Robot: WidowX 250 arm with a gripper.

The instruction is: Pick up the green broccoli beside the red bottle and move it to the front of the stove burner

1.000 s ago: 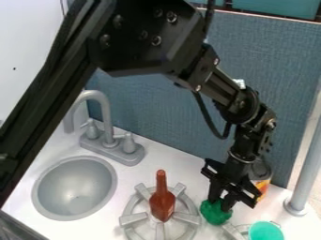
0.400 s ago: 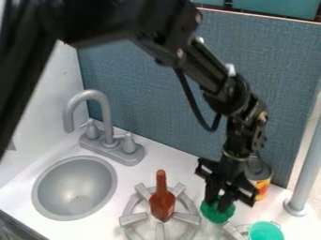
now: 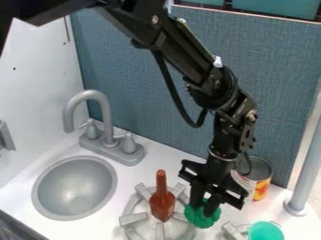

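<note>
Okay, so my read is we're mid-hold: the pincer (image 3: 204, 205) is closed on the bumpy green thing (image 3: 202, 219), gripping it near its top. It hangs down over the bench (image 3: 141, 171), right by the right-hand side of the stove burner (image 3: 133, 219) that has the reddish-brown bottle (image 3: 162, 202) on it. The green thing is just beside that bottle, with what looks like a small gap between them.

As for the next move, imo whatever it is, it calls for keeping that grip snug and giving the bottle some room, since it looks easy to knock. I'd want a bit of lift before any sideways shift too, because the burner's spokes could snag the green thing.

Now the annoying bits. I can't tell if the green thing is resting on something or slightly raised, and its top is partly covered by the pincer, so no clue how deep the grip goes. Could be toy veg, but don't quote me. The can (image 3: 259, 174) is tucked behind the pincer, with part of its side blocked. Down at the bottom edge, the teal cup (image 3: 266, 231) is cut off, same with the second burner (image 3: 233, 233) next to it, and the bottle's burner loses its lower part too.
</note>
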